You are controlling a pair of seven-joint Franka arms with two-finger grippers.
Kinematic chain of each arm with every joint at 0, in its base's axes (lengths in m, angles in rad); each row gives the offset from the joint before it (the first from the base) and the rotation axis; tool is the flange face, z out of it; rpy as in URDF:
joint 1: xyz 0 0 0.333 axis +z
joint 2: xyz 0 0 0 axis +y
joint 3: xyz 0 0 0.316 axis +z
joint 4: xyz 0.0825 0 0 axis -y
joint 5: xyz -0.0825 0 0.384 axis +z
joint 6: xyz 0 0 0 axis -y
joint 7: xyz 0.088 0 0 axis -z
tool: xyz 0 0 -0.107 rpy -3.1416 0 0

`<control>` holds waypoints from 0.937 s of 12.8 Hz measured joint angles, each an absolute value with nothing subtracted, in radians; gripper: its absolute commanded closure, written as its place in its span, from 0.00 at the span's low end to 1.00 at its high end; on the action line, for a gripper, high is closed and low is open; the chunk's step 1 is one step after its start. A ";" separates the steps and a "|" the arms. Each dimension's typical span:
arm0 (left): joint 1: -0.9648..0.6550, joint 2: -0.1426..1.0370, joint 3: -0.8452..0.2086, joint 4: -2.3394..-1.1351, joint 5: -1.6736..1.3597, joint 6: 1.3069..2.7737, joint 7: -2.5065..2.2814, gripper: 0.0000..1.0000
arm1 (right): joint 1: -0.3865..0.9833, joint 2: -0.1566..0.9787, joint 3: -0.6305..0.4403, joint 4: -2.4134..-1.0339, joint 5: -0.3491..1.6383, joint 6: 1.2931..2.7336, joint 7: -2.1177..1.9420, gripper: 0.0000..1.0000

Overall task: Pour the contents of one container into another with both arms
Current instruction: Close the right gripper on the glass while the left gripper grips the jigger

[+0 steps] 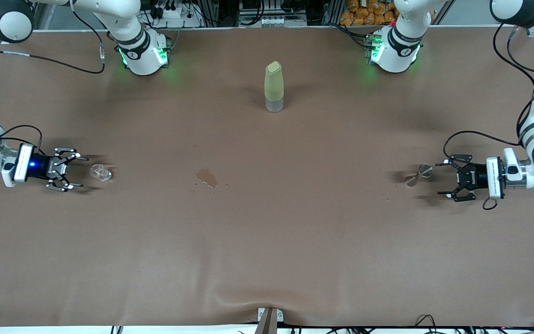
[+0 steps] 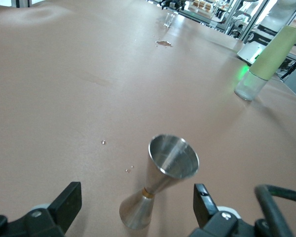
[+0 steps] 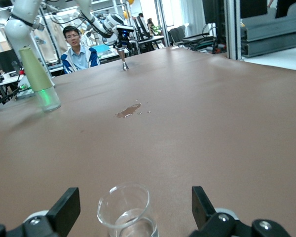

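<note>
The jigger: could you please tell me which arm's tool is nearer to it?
Left. The left tool is open beside the jigger, not touching it. The right tool is at the right arm's end, open beside the cup.

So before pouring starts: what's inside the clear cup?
The clear cup holds a little clear liquid at its bottom, seen through the glass. Its base is cut off in the right wrist view.

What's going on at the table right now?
Two arms are lining up for a pour, nothing grasped yet. The right gripper is open, low at the right arm's end of the table, just short of the clear cup, which holds a little liquid. The left gripper is open at the left arm's end, just short of the silver jigger. An olive-green bottle stands mid-table toward the bases, and a small spill marks the brown cloth.
</note>
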State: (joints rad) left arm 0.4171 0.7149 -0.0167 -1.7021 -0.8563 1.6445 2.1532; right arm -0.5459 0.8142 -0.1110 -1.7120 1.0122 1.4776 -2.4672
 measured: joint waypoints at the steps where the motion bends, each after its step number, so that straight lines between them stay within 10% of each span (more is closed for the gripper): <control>1: 0.423 0.728 -0.017 -1.704 -0.868 1.638 2.182 0.00 | -0.546 0.827 -0.111 -1.712 1.014 1.477 -2.483 0.00; 9: 0.435 0.787 -0.031 -1.718 -0.961 1.619 2.315 0.00 | -0.553 0.903 -0.100 -1.690 1.018 1.473 -2.503 0.00; 12: 0.434 0.792 -0.046 -1.733 -0.977 1.619 2.315 0.32 | -0.554 0.917 -0.080 -1.685 1.038 1.469 -2.507 0.00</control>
State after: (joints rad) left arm 0.4336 0.7917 -0.0456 -1.7329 -0.9775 1.6192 2.3149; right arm -0.5545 0.9174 -0.0802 -1.6850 1.0381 1.4687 -2.5067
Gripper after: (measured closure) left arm 0.070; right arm 0.000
